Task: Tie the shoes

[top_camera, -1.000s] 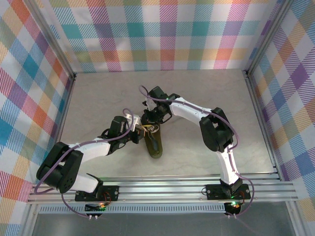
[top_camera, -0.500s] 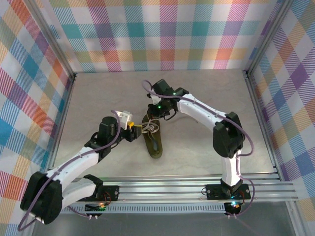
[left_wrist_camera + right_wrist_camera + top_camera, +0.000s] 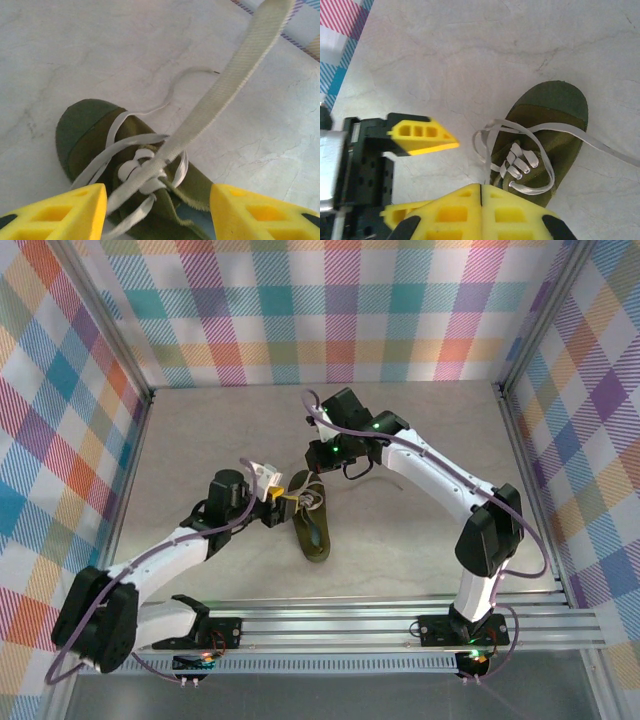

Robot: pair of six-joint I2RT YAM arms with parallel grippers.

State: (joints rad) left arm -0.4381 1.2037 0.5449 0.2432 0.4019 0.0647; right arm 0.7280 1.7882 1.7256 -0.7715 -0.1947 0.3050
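shoe (image 3: 314,532) lies mid tabletop (image 3: 200,430), long axis roughly near-to-far with a slight tilt, laced end at the far end, open heel end toward the arm bases. left pincer (image 3: 157,192) sits just left of the laced end, yellow fingers (image 3: 55,212) spread apart, nothing gripped. in its wrist view they straddle the eyelet area, toe pointing away up-left. right pincer (image 3: 481,195) is on the far side of the shoe, tips pressed together. a lace (image 3: 235,65) runs taut from the crossed eyelets up toward it, so it reads as clamped on that lace. loose lace end (image 3: 615,155) trails flat over the tabletop off the toe side. no knot visible, only crossings over the tongue, so judged early in the tie. key relation: the taut lace passes between the open left fingers, so the left arm is the nearer one to take it or hook under it. loose lace end lies apart from both pincers
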